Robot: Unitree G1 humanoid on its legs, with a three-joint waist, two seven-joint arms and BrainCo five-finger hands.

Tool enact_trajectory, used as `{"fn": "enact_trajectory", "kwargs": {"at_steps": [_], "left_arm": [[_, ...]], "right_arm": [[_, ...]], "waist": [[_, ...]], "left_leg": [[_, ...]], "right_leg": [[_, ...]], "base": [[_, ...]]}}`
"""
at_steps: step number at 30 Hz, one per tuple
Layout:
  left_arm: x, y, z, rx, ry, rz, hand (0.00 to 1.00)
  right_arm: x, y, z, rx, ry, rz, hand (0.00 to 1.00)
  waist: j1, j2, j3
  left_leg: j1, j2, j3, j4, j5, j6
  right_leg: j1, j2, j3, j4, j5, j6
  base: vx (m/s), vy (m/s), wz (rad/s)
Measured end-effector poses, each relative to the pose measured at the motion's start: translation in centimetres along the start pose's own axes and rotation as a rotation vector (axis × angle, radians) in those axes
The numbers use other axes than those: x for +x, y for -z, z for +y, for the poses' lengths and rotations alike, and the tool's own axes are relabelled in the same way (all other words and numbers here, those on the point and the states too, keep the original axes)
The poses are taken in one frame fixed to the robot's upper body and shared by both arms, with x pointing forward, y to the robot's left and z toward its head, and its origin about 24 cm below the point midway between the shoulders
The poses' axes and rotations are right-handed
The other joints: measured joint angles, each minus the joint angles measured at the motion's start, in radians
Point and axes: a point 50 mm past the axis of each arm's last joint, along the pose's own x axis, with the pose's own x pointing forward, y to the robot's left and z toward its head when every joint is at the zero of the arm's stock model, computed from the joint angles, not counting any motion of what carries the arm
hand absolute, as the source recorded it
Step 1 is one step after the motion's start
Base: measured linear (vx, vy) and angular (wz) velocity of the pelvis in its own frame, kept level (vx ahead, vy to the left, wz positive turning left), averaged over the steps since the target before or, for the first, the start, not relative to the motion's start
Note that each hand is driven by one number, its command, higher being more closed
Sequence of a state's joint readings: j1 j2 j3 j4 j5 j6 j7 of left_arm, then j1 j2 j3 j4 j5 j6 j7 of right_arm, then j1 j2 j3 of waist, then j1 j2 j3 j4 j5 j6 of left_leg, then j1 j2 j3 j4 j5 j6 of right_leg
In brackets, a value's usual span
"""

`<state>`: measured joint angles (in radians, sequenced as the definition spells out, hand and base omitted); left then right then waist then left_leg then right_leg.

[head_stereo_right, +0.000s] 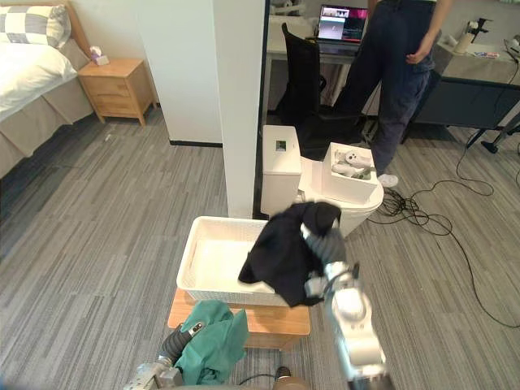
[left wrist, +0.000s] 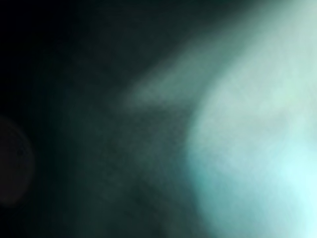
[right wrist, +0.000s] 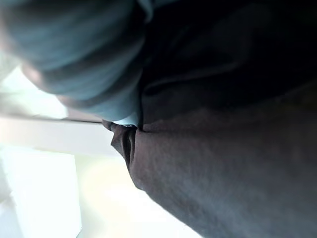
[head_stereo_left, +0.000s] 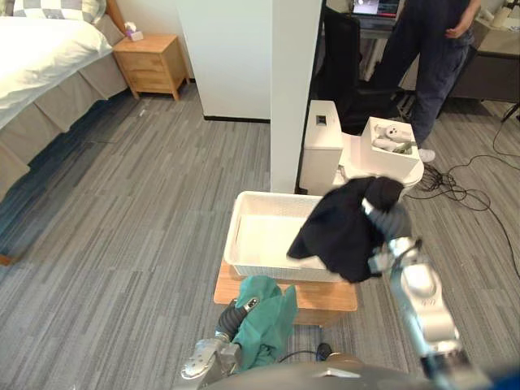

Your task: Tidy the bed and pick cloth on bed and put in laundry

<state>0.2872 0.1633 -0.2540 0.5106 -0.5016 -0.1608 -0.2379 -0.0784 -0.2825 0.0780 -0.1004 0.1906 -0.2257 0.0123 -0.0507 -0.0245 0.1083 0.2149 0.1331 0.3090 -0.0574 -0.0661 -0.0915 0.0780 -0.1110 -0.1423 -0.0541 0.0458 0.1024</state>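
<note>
You have a wooden nightstand at eleven o'clock, a white pillar at twelve, a black chair and a standing person at one; nearer, a white box holds a pale plush toy

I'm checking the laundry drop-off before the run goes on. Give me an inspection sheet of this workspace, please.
Surface: grey floor; white laundry basket on a low wooden stand.
Job's things: black cloth hangs from the right hand over the basket's right side; green cloth at the left hand, short of the basket.
Clutter: white box holding a plush toy, behind the basket.
Hands: each partly under its cloth; grip hidden.
Cables: black cables on the floor, right of the basket.
Surroundings: bed, nightstand, white pillar, a person standing.
</note>
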Motion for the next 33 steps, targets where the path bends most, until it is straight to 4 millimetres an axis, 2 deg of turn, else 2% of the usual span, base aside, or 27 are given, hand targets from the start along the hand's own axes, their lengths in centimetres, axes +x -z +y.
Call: {"fn": "enact_trajectory", "kwargs": {"at_steps": [1, 4, 5, 9, 11, 16, 18, 21, 24, 26, 30, 33], "left_arm": [[0.1, -0.1, 0.0, 0.002, 0.005, -0.003, 1.00], [0.4, -0.6, 0.0, 0.003, 0.012, -0.019, 1.00], [0.5, -0.8, -0.1, -0.005, 0.023, -0.027, 1.00], [0.8, -0.9, -0.5, -0.014, 0.044, -0.031, 1.00], [0.7, -0.7, -0.5, -0.019, 0.046, -0.019, 1.00], [0.2, 0.2, -0.2, -0.025, 0.030, 0.026, 1.00], [0.1, 0.2, -0.1, -0.025, 0.038, 0.032, 1.00], [-0.2, 0.5, 0.4, -0.014, 0.025, 0.051, 1.00], [-0.5, 0.6, 0.7, 0.005, 0.021, 0.068, 1.00], [-0.5, 0.6, 0.8, 0.007, 0.026, 0.075, 1.00], [-0.6, 0.2, 0.9, 0.044, 0.037, 0.076, 1.00], [-0.5, 0.0, 1.0, 0.046, 0.033, 0.081, 1.00]], "right_arm": [[1.9, -1.4, -0.2, -0.035, -0.032, -0.048, 1.00], [5.5, -4.2, -0.3, -0.095, -0.084, -0.117, 1.00], [7.7, -6.0, -0.2, -0.123, -0.101, -0.145, 1.00], [10.5, -7.3, -0.4, -0.165, -0.108, -0.112, 1.00], [11.1, -6.8, -0.3, -0.170, -0.111, -0.070, 1.00], [11.8, -3.6, 0.2, -0.214, -0.136, 0.128, 1.00], [11.7, -2.4, 0.0, -0.219, -0.131, 0.193, 1.00], [11.5, -0.8, 0.1, -0.224, -0.135, 0.267, 1.00], [11.3, -0.1, -0.1, -0.223, -0.120, 0.297, 1.00], [11.2, 0.6, 0.1, -0.216, -0.113, 0.326, 1.00], [10.3, 3.4, 1.5, -0.166, -0.104, 0.429, 1.00], [8.7, 6.0, 2.5, -0.129, -0.086, 0.532, 1.00]], "waist": [[0.007, 0.000, -0.003], [0.017, 0.002, -0.004], [0.032, 0.006, -0.007], [0.052, 0.006, -0.010], [0.065, 0.006, -0.010], [0.080, 0.006, -0.010], [0.098, 0.006, -0.011], [0.103, 0.006, -0.011], [0.111, 0.007, -0.011], [0.117, 0.009, -0.012], [0.112, 0.010, -0.011], [0.112, 0.011, -0.011]], "left_leg": [[-0.010, 0.000, -0.002, 0.002, 0.001, 0.001], [-0.026, -0.005, -0.017, 0.005, 0.008, 0.001], [-0.030, -0.002, -0.022, 0.005, 0.012, -0.001], [-0.056, 0.000, -0.054, 0.005, 0.026, -0.002], [-0.058, 0.000, -0.055, 0.004, 0.031, -0.002], [-0.062, 0.000, -0.073, -0.016, 0.053, 0.000], [-0.061, 0.002, -0.073, -0.024, 0.059, 0.001], [-0.065, 0.003, -0.084, -0.038, 0.071, 0.001], [-0.081, 0.004, -0.095, -0.038, 0.078, 0.001], [-0.080, 0.005, -0.096, -0.038, 0.081, 0.000], [-0.076, 0.004, -0.098, -0.039, 0.084, -0.005], [-0.077, 0.004, -0.102, -0.040, 0.086, -0.006]], "right_leg": [[-0.001, 0.000, -0.005, -0.012, 0.008, -0.002], [0.000, 0.001, -0.020, -0.027, 0.014, -0.006], [0.004, 0.004, -0.029, -0.035, 0.016, -0.008], [0.004, 0.003, -0.067, -0.040, 0.015, -0.009], [0.004, 0.003, -0.070, -0.040, 0.015, -0.009], [0.007, 0.003, -0.095, -0.040, 0.016, -0.012], [0.007, 0.005, -0.097, -0.040, 0.017, -0.015], [0.006, 0.006, -0.113, -0.040, 0.020, -0.018], [-0.004, 0.007, -0.122, -0.040, 0.024, -0.021], [-0.004, 0.008, -0.123, -0.040, 0.024, -0.022], [-0.002, 0.006, -0.133, -0.040, 0.026, -0.023], [-0.001, 0.005, -0.145, -0.041, 0.026, -0.022]], "base": [[0.01, -0.005, 0.05], [0.01, -0.013, 0.15], [0.02, -0.020, 0.17], [0.01, -0.026, 0.26], [-0.01, -0.012, 0.12], [-0.04, -0.010, 0.14], [-0.06, -0.011, 0.08], [-0.06, -0.014, 0.14], [-0.03, -0.010, 0.10], [0.00, 0.000, 0.00], [0.00, 0.000, 0.00], [-0.01, 0.001, 0.03]]}}
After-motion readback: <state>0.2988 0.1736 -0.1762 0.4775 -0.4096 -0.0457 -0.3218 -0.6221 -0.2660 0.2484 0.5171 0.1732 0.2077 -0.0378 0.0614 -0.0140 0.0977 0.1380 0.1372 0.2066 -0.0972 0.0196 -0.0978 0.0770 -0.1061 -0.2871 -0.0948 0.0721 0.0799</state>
